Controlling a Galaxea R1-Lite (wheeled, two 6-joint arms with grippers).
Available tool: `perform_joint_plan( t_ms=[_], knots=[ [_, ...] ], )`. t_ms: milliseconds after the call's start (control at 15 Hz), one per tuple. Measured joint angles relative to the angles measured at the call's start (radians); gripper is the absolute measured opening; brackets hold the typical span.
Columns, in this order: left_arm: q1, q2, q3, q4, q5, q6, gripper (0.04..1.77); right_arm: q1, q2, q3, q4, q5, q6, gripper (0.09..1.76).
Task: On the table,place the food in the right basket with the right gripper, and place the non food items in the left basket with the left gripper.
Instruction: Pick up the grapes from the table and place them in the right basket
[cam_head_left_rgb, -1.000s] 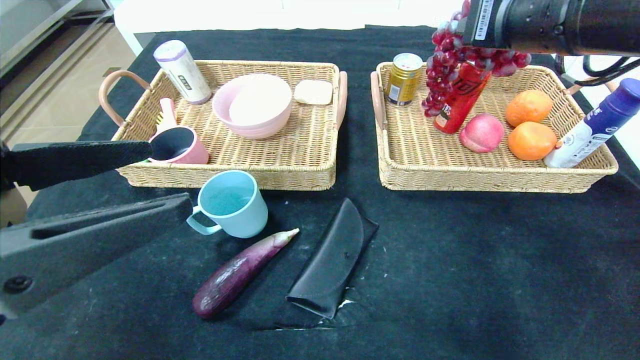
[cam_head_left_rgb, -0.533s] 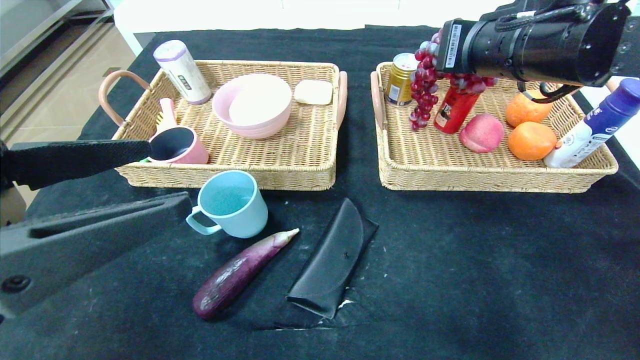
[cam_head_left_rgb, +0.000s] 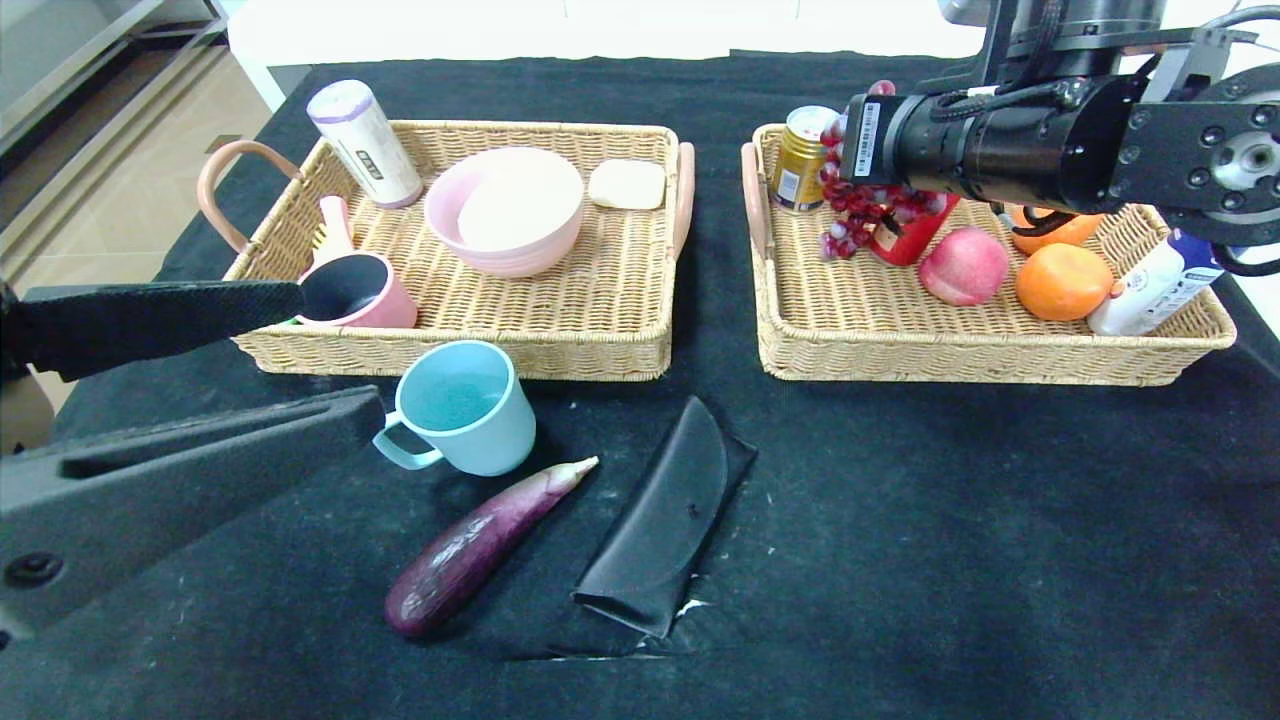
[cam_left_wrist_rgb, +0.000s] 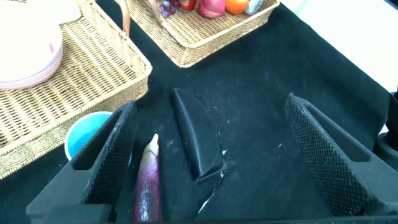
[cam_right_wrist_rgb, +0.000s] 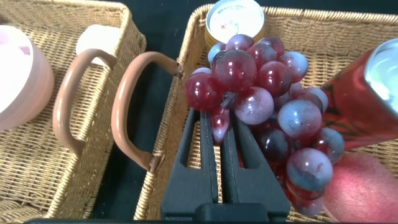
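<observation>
Right gripper (cam_right_wrist_rgb: 219, 134) has come down into the right basket (cam_head_left_rgb: 960, 350), fingers pinched tight on the grapes (cam_right_wrist_rgb: 261, 106); a second ago the bunch hung high over the basket, now it sits low between the gold can (cam_head_left_rgb: 803, 158) and red can (cam_head_left_rgb: 905, 235), likely touching the basket floor. Release looks next. Left gripper (cam_left_wrist_rgb: 211, 155) is parked wide apart, holding nothing, over the eggplant (cam_head_left_rgb: 480, 545) and black case (cam_head_left_rgb: 665, 515); blue mug (cam_head_left_rgb: 462, 405) also unsorted.

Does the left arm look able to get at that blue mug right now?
Probably yes. The left end effector hangs open just beside the blue mug, which stands alone on the table in front of the left basket, nothing between them.
</observation>
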Motion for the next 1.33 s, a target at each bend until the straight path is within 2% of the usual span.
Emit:
perform_joint_plan(
  t_ms=[1200,1267,1333],
  knots=[
    [0.000,0.003,0.004,-0.001,0.000,0.000,1.72,-0.008,0.050,0.005,0.006,-0.005,-0.003,0.19],
    [0.000,0.003,0.004,-0.001,0.000,0.000,1.72,-0.008,0.050,0.006,0.009,-0.004,-0.003,0.27],
    [0.000,0.003,0.005,-0.001,0.000,0.000,1.72,-0.008,0.050,0.008,0.010,-0.004,-0.003,0.44]
  ],
)
